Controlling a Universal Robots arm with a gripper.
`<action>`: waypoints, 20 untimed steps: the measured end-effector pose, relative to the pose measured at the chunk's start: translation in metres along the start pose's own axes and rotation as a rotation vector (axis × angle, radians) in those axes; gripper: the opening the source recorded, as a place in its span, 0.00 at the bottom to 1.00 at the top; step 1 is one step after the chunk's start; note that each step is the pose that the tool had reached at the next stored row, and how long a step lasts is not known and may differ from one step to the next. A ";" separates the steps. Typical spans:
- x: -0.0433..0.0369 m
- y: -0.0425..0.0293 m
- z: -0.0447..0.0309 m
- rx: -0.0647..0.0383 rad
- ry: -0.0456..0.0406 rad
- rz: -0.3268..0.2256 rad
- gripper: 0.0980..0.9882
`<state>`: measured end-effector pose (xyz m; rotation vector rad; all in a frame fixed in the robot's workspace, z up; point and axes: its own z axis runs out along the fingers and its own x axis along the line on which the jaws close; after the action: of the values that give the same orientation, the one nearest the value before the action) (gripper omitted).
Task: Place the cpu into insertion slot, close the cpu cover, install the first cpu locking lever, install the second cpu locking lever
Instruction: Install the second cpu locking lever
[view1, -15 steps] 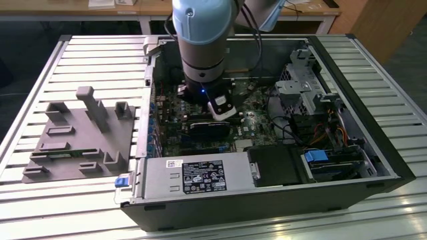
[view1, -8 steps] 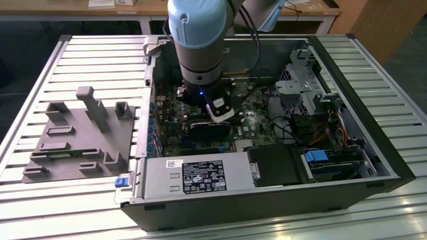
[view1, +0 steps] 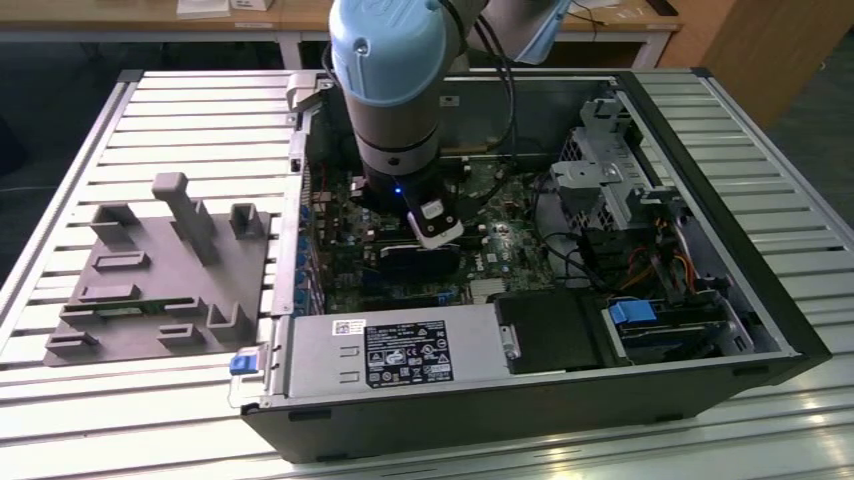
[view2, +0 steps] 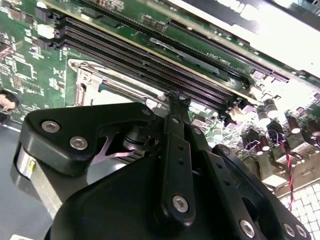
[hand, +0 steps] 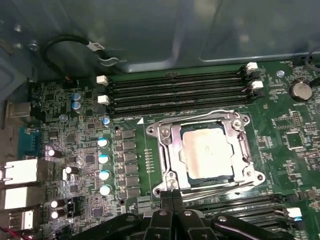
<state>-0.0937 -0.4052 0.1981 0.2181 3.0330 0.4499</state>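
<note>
The cpu (hand: 207, 155), a silvery square chip, lies flat in the insertion slot (hand: 159, 131) on the green motherboard. The cpu cover (hand: 167, 150), a silvery metal frame, lies down around the chip. Thin wire levers (hand: 246, 145) run along the frame's sides; whether they are latched I cannot tell. My gripper (hand: 172, 196) is shut with nothing visible between the fingers, its tips just beside the socket's edge. In the second wrist view the gripper (view2: 175, 97) points at the socket frame (view2: 100, 85). The exterior view shows the gripper (view1: 434, 228) low inside the open computer case.
Long black memory slots (hand: 175, 90) run beside the socket, and capacitors (hand: 103, 165) stand on its other side. The power supply (view1: 400, 350), drive cage (view1: 627, 190) and cables (view1: 587, 250) crowd the case. A grey fixture plate (view1: 160, 280) lies on the table at the exterior view's left.
</note>
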 end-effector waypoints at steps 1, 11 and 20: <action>0.0009 -0.0003 0.0006 -0.003 0.0004 0.000 0.00; 0.0056 -0.0014 0.0050 -0.015 0.0020 0.001 0.00; 0.0068 0.0020 0.0078 -0.015 0.0018 0.001 0.00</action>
<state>-0.0994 -0.4001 0.1909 0.2189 3.0304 0.4728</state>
